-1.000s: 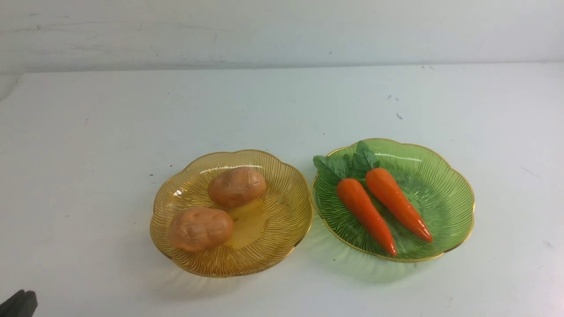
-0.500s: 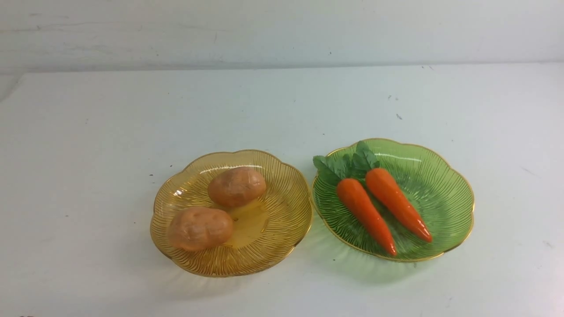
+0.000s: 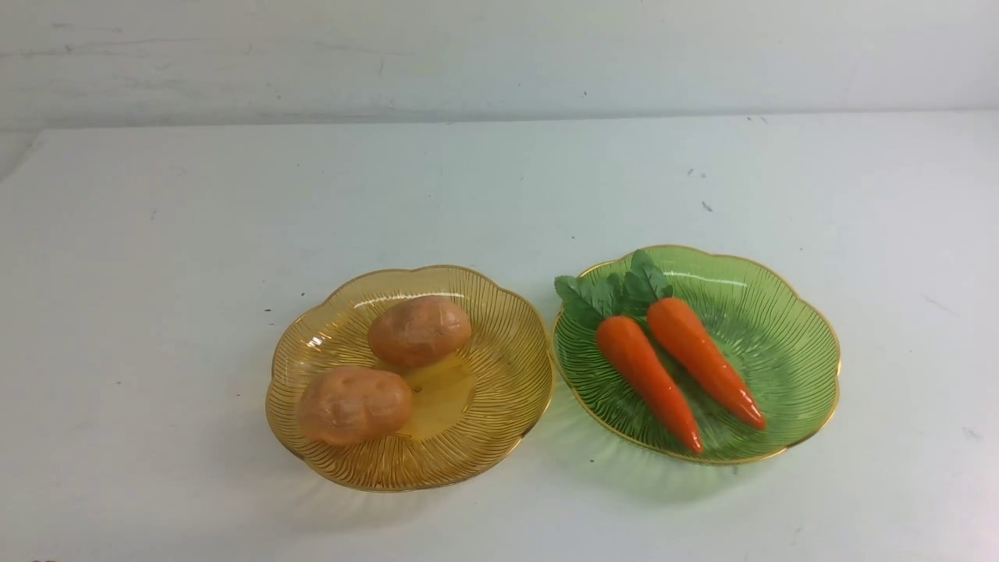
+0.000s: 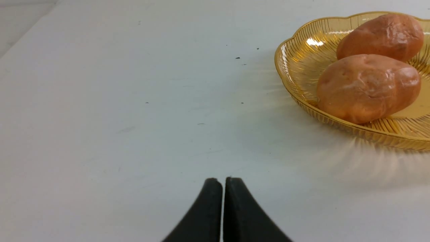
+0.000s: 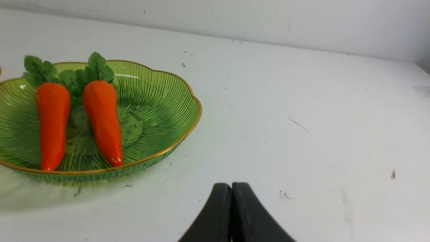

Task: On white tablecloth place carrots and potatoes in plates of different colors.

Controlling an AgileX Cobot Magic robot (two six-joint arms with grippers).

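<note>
Two potatoes (image 3: pixel 355 405) (image 3: pixel 420 330) lie in the amber-yellow plate (image 3: pixel 499 390) on the white tablecloth (image 3: pixel 156 257). Two carrots (image 3: pixel 648 378) (image 3: pixel 702 359) lie side by side in the green plate (image 3: pixel 788 343), leafy tops pointing away from me. Neither gripper shows in the front view. In the left wrist view my left gripper (image 4: pixel 223 179) is shut and empty, over bare cloth beside the amber plate (image 4: pixel 295 64) and its potatoes (image 4: pixel 368 87). In the right wrist view my right gripper (image 5: pixel 231 185) is shut and empty, beside the green plate (image 5: pixel 161 111) with the carrots (image 5: pixel 102 117).
The two plates sit almost rim to rim near the middle front of the cloth. A pale wall (image 3: pixel 499 55) stands behind the table's far edge. Small dark specks (image 3: pixel 706 206) dot the cloth at the back right.
A dark piece of the left arm at the lower left corner of the front view has withdrawn out of sight. Plates, potatoes and carrots have not moved.
</note>
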